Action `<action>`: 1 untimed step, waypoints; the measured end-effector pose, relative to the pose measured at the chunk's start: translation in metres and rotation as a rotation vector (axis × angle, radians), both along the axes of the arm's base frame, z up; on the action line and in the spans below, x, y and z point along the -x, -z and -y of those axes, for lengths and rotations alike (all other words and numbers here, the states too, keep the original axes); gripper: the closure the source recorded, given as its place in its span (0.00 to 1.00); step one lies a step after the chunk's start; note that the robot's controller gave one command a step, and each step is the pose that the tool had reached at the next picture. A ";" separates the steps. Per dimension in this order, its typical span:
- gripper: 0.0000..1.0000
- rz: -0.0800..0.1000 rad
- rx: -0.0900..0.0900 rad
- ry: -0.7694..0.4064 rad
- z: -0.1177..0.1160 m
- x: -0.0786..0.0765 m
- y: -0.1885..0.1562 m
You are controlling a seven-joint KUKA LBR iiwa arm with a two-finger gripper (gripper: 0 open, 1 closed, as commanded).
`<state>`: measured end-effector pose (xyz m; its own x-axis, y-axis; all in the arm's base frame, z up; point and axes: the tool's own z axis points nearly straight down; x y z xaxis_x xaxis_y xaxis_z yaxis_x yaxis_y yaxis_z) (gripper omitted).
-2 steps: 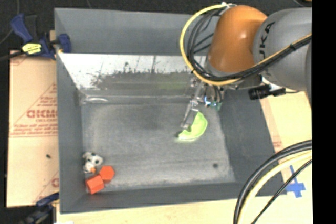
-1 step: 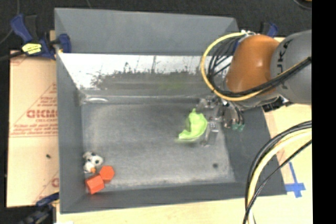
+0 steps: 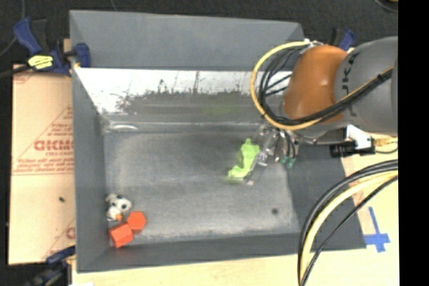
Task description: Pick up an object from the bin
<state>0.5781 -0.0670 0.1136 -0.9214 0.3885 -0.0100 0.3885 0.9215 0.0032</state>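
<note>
Blocks (image 3: 127, 228) of orange, two of them, squarish and pressed together, lie nearest the camera at about 7 o'clock on the floor of a grey metal bin (image 3: 88, 164). Just beyond them, at their 11 o'clock, sits a small rounded white toy (image 3: 116, 206) with black spots and a dab of orange. The bin's floor is dull, scuffed sheet metal, bare from that corner across to the right side.

At about 3 o'clock on the floor lies a bright green piece (image 3: 243, 162), narrow, bent and plastic-looking, its upper end pointing to 1 o'clock. Something pale and glassy shows at its lower end.

The gripper (image 3: 271, 152) is low in the bin, just beside the green piece at its 2 o'clock. Whether the two touch cannot be told. Nor can it be told whether the gripper is apart or together, as bare metal and wiring crowd it.

Farther back a smooth, domed orange cover (image 3: 312, 82) caps the wrist, ringed by looping black and yellow cables (image 3: 263, 87). Beside the cover, the arm's grey casing (image 3: 372, 80) bears black letters, of which U and K can be read.

Dark scratches streak the bin's far wall (image 3: 174, 87).
</note>
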 end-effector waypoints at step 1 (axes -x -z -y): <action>0.00 -0.001 0.003 -0.194 -0.005 -0.008 0.030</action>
<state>0.5859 -0.0618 0.0834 -0.9789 0.2039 -0.0098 0.2039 0.9790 -0.0003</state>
